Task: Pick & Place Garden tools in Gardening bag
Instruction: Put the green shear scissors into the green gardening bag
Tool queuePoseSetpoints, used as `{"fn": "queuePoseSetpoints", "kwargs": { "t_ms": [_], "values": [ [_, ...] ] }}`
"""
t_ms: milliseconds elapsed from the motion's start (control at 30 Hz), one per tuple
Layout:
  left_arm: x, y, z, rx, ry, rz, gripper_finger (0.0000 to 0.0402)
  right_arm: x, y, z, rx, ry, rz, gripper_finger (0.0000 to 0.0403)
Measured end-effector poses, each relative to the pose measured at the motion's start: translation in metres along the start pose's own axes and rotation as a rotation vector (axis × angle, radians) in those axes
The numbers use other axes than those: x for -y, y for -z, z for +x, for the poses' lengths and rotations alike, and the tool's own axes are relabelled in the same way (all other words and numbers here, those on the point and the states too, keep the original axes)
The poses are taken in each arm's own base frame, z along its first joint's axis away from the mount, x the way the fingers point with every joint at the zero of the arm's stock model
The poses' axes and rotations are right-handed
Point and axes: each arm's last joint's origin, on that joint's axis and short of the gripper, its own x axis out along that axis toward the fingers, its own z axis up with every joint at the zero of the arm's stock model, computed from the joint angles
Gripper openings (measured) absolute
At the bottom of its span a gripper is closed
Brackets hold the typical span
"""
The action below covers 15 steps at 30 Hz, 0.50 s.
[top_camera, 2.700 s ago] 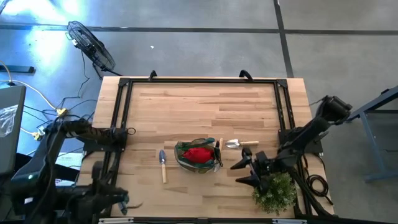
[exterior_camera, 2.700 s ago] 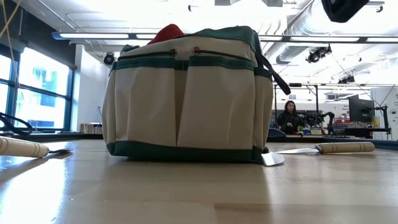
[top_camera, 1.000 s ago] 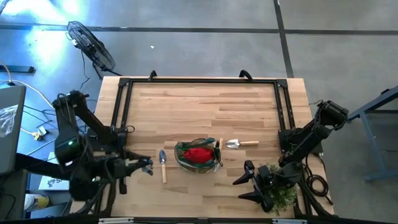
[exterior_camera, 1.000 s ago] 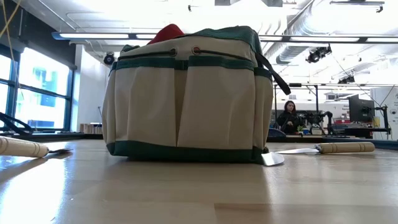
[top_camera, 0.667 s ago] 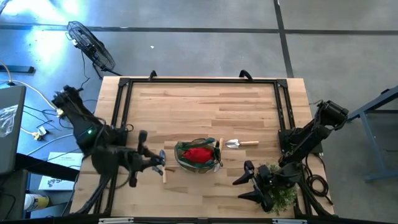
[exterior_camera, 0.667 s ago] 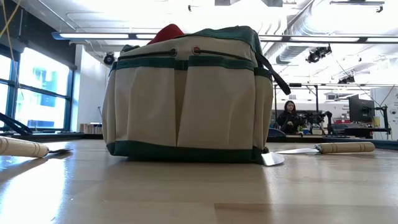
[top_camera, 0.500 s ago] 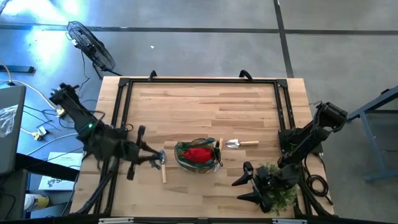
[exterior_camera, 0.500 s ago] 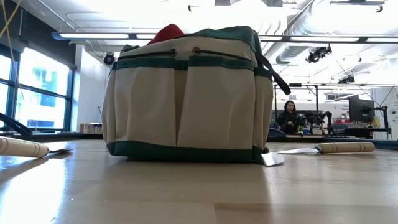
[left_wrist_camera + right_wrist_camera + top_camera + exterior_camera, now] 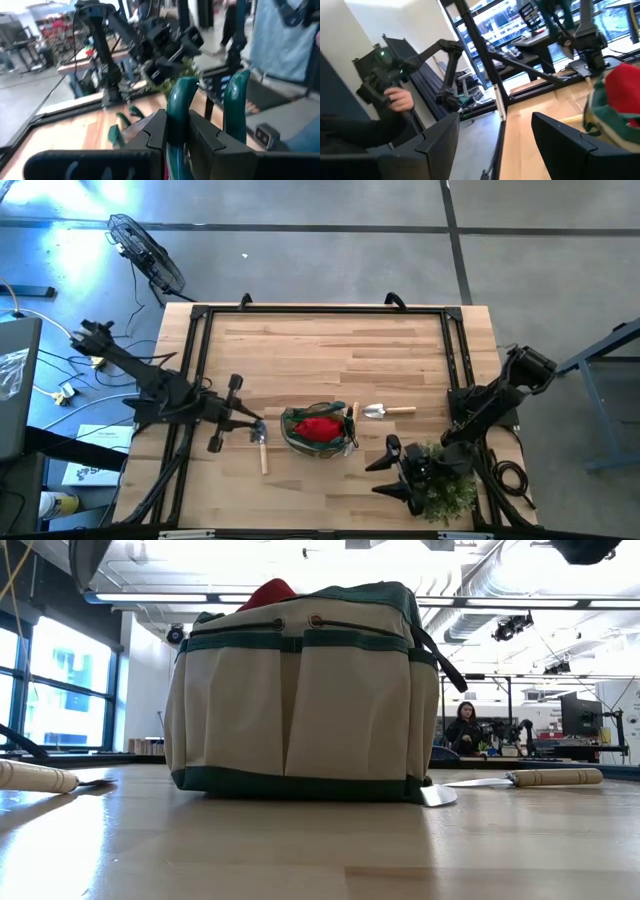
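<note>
The gardening bag [image 9: 320,430] stands mid-table, green with cream pockets [image 9: 300,690], a red glove [image 9: 318,428] in its mouth. One trowel [image 9: 262,448] lies on the table left of it and another [image 9: 388,411] lies to its right. My left gripper [image 9: 254,427] hovers over the left trowel's blade, pointing at the bag, shut on green-handled pruning shears [image 9: 180,110]. My right gripper [image 9: 393,470] stands open with nothing between its fingers, near the bag's near right side. My left gripper pinches one green handle [image 9: 179,107] of the shears between its two fingers. The other handle [image 9: 236,97] stands free beside one finger. The fingers lie about level, coming from the table's left. The shears are lifted clear, and their blades are hidden behind the gripper.
A bushy potted plant [image 9: 445,492] sits at the near right corner, right behind my right gripper. A black frame [image 9: 320,310] runs around the tabletop. Bare wood lies across the far half of the table. A person sits far off in the room [image 9: 465,730].
My left arm has swung in from the table's near left, carrying the shears down and toward the bag, its gripper tipping to level and rolling. The bag and both trowels have stayed where they were.
</note>
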Motion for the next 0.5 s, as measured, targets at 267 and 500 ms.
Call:
{"fn": "queuePoseSetpoints", "kwargs": {
  "t_ms": [267, 500],
  "values": [
    [-0.012, 0.046, 0.004, 0.074, -0.048, -0.042, 0.0041, 0.01, -0.004, 0.008, -0.011, -0.027, -0.008, 0.024],
    [-0.015, 0.056, 0.002, 0.168, -0.053, -0.059, 0.0041, 0.01, -0.004, 0.008, -0.014, -0.029, -0.009, 0.024]
  ]
}}
